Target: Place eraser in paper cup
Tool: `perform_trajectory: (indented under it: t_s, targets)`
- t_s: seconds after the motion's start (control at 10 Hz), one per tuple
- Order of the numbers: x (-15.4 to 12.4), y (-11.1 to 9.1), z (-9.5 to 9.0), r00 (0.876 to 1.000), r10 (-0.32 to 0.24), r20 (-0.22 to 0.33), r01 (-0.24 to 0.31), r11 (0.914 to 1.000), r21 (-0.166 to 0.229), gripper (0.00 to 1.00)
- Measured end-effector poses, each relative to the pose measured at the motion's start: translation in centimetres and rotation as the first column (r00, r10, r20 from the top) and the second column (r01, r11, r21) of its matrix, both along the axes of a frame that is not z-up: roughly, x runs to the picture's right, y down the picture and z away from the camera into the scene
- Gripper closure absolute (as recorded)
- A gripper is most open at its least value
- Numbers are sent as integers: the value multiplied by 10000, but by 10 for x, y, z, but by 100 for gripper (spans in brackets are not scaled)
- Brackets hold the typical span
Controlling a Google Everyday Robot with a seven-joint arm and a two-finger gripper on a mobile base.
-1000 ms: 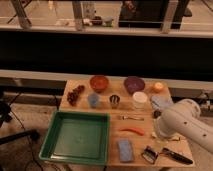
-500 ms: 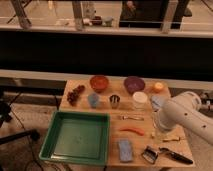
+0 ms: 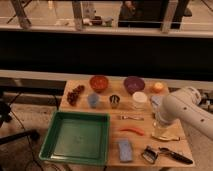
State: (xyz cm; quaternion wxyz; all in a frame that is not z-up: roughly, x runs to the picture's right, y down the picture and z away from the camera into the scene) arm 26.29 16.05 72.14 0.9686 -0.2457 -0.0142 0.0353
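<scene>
The white paper cup (image 3: 139, 100) stands upright at the back right of the wooden table (image 3: 107, 114), below the purple bowl (image 3: 134, 84). A small dark block (image 3: 149, 154) that looks like the eraser lies at the table's front edge, right of the light-blue pad (image 3: 125, 149). My white arm (image 3: 186, 107) reaches in from the right. My gripper (image 3: 161, 129) hangs well above the right side of the table. It is in front of the cup and behind the dark block, and touches neither as far as I can see.
A green tray (image 3: 55, 140) fills the front left. A red bowl (image 3: 99, 82), an orange item (image 3: 158, 87), dark grapes (image 3: 75, 95), a blue cup (image 3: 93, 100) and a metal cup (image 3: 114, 101) stand at the back. A red chili (image 3: 132, 131) and a black-handled tool (image 3: 175, 156) lie nearby.
My arm has risen and shifted a little toward the back of the table. The gripper stays over the right side. The objects on the table have not moved.
</scene>
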Motion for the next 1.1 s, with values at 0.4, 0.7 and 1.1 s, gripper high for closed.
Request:
perform_trajectory:
  t_s: [0.4, 0.7, 1.1]
  targets:
    - [12, -19, 5, 9999, 64, -103, -60, 9995, 314, 20]
    - [27, -31, 6, 9993, 332, -175, -324, 9983, 475, 20]
    - [48, -42, 10, 9962, 812, -312, -796, 9956, 499, 20]
